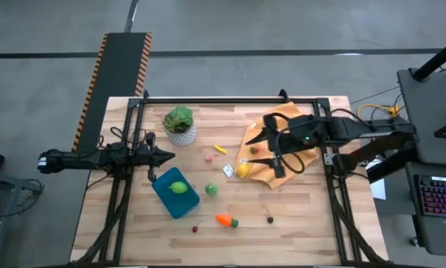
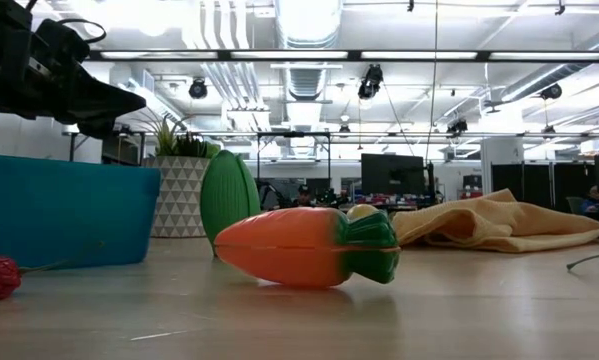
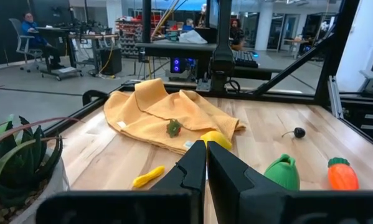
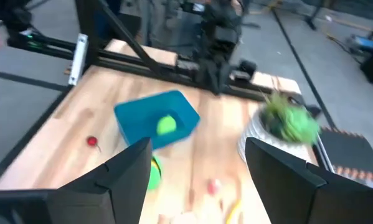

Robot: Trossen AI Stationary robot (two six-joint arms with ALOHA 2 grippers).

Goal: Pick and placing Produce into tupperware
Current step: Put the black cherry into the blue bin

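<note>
The teal tupperware [image 1: 185, 202] lies at the table's near left with a lime-green fruit [image 1: 178, 187] inside. Other produce lies loose on the wood: a green piece [image 1: 211, 190], an orange carrot [image 1: 224, 220] on its side, a yellow fruit [image 1: 243, 170] at the cloth's edge, a yellow strip [image 1: 220, 149], a small red piece [image 1: 208, 158]. My right gripper [image 1: 254, 147] hangs open above the orange cloth [image 1: 286, 119], its fingers [image 4: 127, 171] with nothing between them. My left gripper [image 1: 165, 156] stays shut at the table's left, just beyond the tupperware's far end.
A leafy plant in a white pot [image 1: 180, 126] stands at the far left. A small dark cherry [image 1: 270, 219] and a red one [image 1: 195, 228] lie near the front edge. A white tag [image 1: 228, 170] lies beside the yellow fruit. Black frame rails run along the table's sides.
</note>
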